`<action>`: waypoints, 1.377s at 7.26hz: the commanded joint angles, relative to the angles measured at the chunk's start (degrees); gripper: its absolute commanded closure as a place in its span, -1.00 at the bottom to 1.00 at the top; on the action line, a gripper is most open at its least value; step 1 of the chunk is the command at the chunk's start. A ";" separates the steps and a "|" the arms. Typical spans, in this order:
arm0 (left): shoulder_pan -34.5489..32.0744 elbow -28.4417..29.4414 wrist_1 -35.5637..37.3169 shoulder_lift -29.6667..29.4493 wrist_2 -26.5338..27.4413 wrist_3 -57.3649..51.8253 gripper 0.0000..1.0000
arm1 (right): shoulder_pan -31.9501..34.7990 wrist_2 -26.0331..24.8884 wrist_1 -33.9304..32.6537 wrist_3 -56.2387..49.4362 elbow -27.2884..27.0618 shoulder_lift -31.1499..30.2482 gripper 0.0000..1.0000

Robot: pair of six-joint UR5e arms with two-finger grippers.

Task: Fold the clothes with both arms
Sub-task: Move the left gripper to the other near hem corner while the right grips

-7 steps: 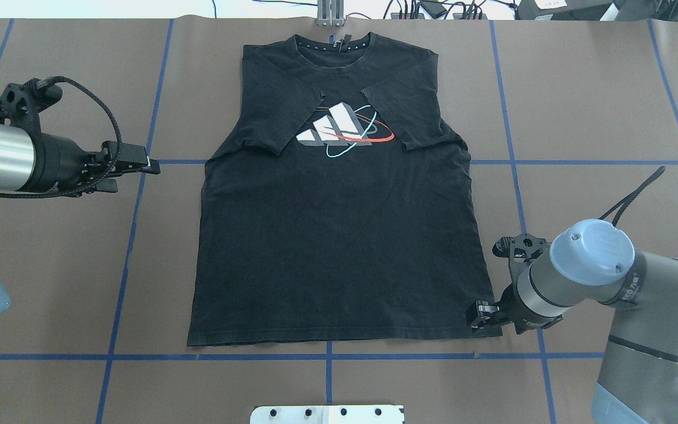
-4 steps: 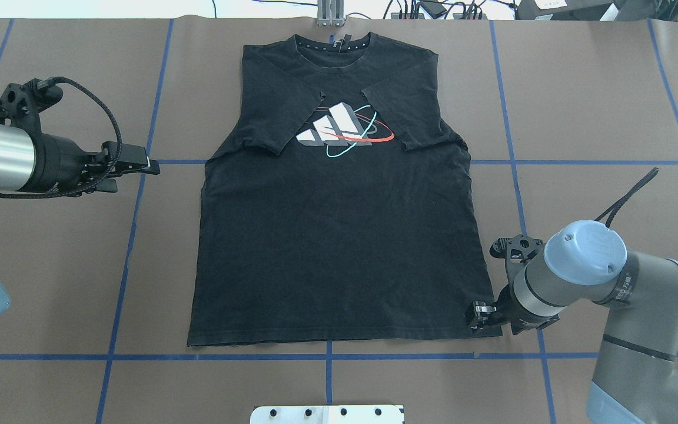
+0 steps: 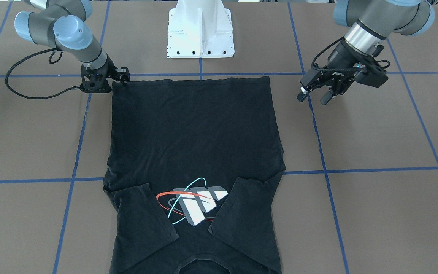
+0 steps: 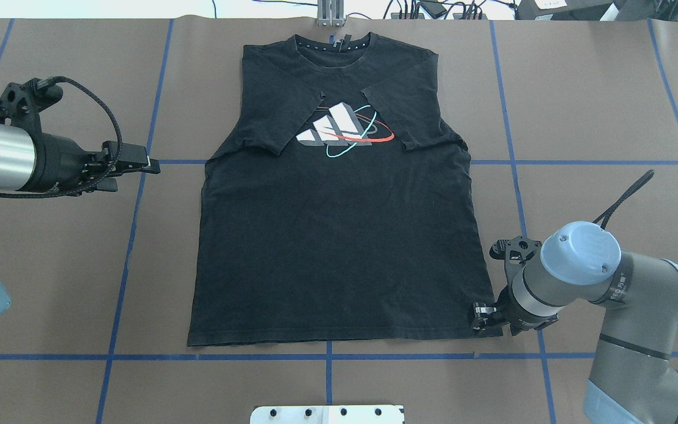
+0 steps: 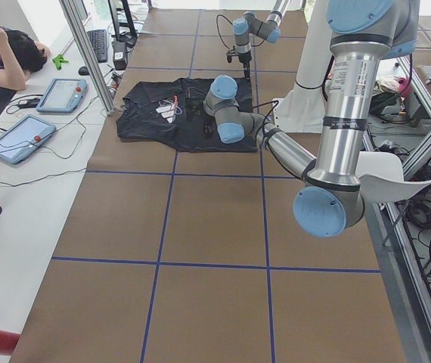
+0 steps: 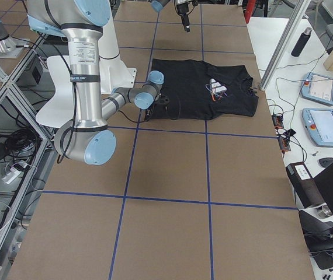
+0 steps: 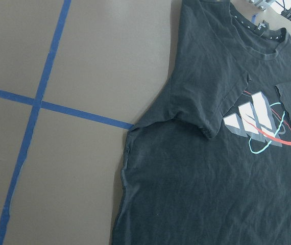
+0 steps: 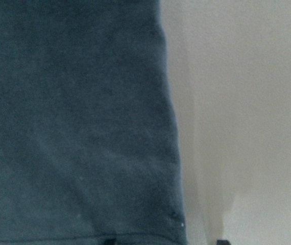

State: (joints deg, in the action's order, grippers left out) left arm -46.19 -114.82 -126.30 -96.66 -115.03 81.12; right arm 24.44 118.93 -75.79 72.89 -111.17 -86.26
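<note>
Front camera: the black shirt (image 3: 196, 133) is lying flat on the brown counter (image 3: 375, 133), print side up, with the collar end away from the robot. Both sleeves are folded in over the chest and the logo (image 3: 192, 203) shows between them. The right hand (image 3: 124, 78) is down at a hem corner. The left hand (image 3: 315, 95) hangs beside the shirt's other edge, not touching it, fingers spread with nothing in them.

Overhead: right hand at the near hem corner, left hand out level with the armhole.

Side cameras: shirt's flat, but the hands are too small to judge.

Left wrist cam: shirt's side edge, one folded sleeve, the logo.

Right wrist cam: two dark fingertips (image 8: 220, 242) sit apart with the cloth's edge between them, so that hand looks open, not clamped.
</note>
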 commanded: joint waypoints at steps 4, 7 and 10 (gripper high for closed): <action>0.04 0.30 0.00 0.07 0.07 0.00 -0.98 | 0.00 -0.10 0.03 -0.12 -0.19 0.30 0.65; 0.04 0.30 0.00 0.07 0.07 0.00 -0.98 | 0.08 -0.19 0.03 -0.21 -0.37 0.21 0.78; 1.09 0.22 -0.09 0.77 0.16 0.53 -0.99 | 0.26 0.77 -0.06 0.14 -2.90 0.22 1.00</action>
State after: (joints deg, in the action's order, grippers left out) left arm -45.69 -114.49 -126.32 -96.45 -114.87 81.37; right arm 24.58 119.06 -75.78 72.97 -112.72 -86.04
